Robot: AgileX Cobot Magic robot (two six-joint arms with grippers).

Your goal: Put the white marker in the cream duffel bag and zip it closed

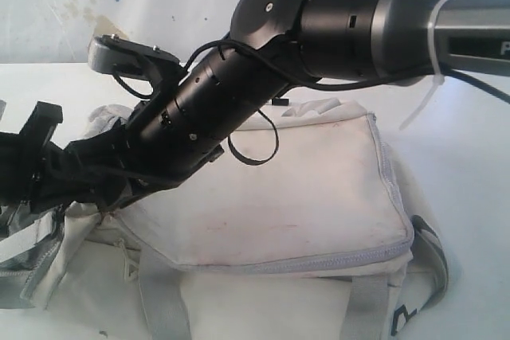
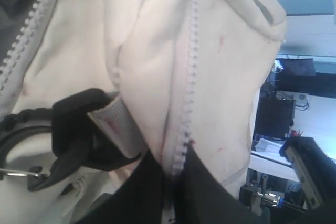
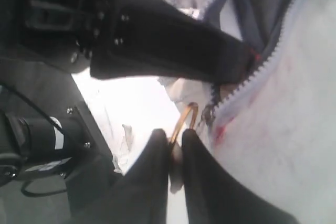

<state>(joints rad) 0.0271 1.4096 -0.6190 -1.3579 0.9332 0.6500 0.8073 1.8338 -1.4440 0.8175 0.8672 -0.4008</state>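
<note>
Thin pinch on the zip pull, bag braced at the end

The right gripper (image 3: 175, 136) is nearly closed on the zip pull (image 3: 185, 116), and the left gripper (image 2: 176, 170) is clamped on the bag (image 1: 303, 189) fabric. The marker is only partly visible, behind the bag. The pull could slip free, or slack fabric could bunch and jam if the left hold gives.

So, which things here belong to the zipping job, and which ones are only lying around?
In the job: cream duffel bag, its zipper pull, right gripper pinching that pull, left gripper holding bag fabric. Partly in view, behind the bag: white marker.
Just there: black strap buckle, white table, monitor behind.
</note>
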